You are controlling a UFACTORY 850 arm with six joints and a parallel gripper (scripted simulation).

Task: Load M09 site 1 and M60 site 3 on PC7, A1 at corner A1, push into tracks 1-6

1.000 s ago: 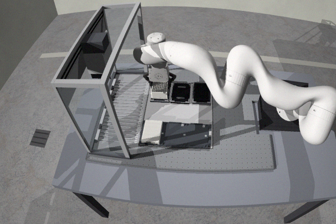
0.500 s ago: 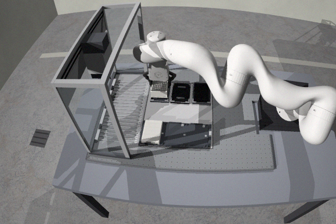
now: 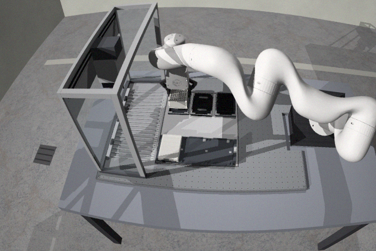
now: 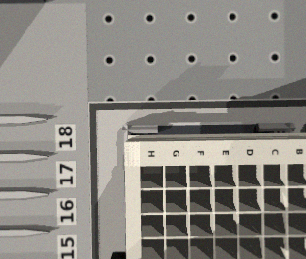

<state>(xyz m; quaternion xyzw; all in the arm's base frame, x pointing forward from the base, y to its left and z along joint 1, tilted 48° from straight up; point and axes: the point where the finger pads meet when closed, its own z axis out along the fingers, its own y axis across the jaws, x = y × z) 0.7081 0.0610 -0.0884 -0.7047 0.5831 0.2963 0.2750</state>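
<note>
Fingertips stay out of sight in both views, yet the gripper (image 3: pixel 178 91) is clamped wide on the deep-well block M09 (image 3: pixel 178 99), directly beneath it over the nest (image 4: pixel 94 162) nearest the rails (image 3: pixel 142 120). Wrist view crops the block (column letters H to A readable, right edge cut off). Carrier PC7 (image 3: pixel 209 151) lies well apart on the desk (image 3: pixel 212 205).

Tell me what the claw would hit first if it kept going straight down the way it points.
The claw points down, shut on the deep-well block. Going straight on, the block's underside would likely meet its nest first, then the apron below; the gap between them is hard to judge.
</note>
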